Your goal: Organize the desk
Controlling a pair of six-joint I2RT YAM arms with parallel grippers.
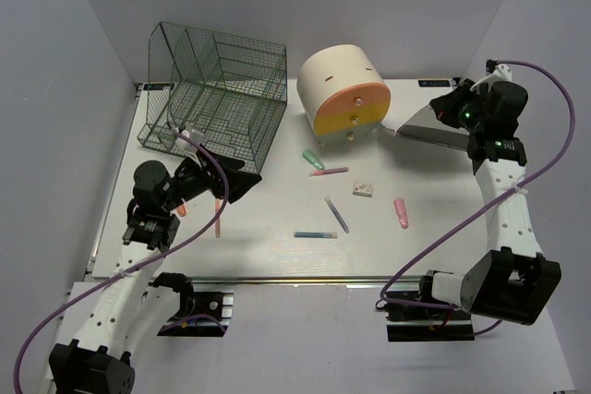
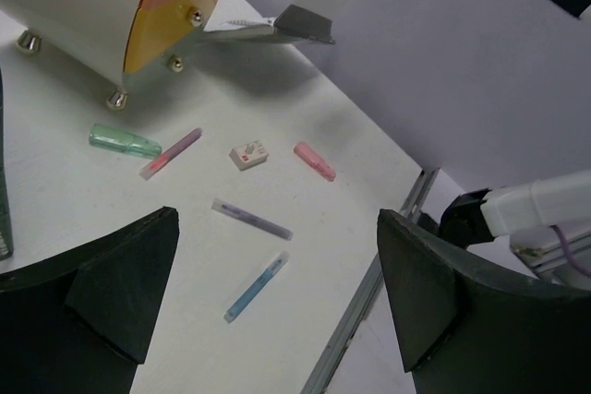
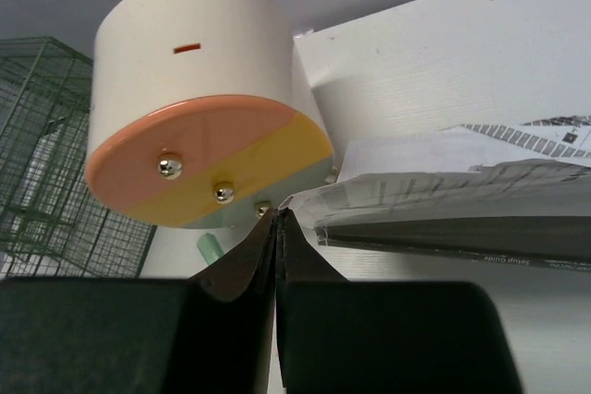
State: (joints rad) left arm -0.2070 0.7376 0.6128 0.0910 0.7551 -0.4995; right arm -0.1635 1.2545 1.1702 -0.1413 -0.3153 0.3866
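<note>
Top external view puts the white surface (image 1: 434,251) across the middle of the frame, its metal rail along the lower edge. A green wire rack (image 1: 217,89) stands at upper left and a cream drawer unit (image 1: 343,89) with an orange-yellow front at upper centre. Loose stationery lies scattered below the drawer unit: a green marker (image 1: 312,160), a pink pen (image 1: 330,172), an eraser (image 1: 363,190), a short pink marker (image 1: 401,212), a purple pen (image 1: 337,214) and a blue pen (image 1: 315,234). Another pink pen lies apart at centre left.

The right hand (image 3: 275,219), at upper right in that view, has its fingers pressed together, and a booklet (image 3: 443,214) seems pinched by a corner at their tips. The left wrist view shows the booklet tilted and clear of the surface, just beside the drawer unit. The left hand (image 2: 275,228) hangs spread wide and empty above the pens.

Tidying looks barely begun: the booklet is the piece in hand, and every pen is out. Next, I judge, the booklet needs a home, perhaps a slot of the rack, which means carrying it leftward past the drawer unit without clipping it. The left hand could drop on the blue pen, fingers set across its barrel, closing gently so it doesn't roll.
</note>
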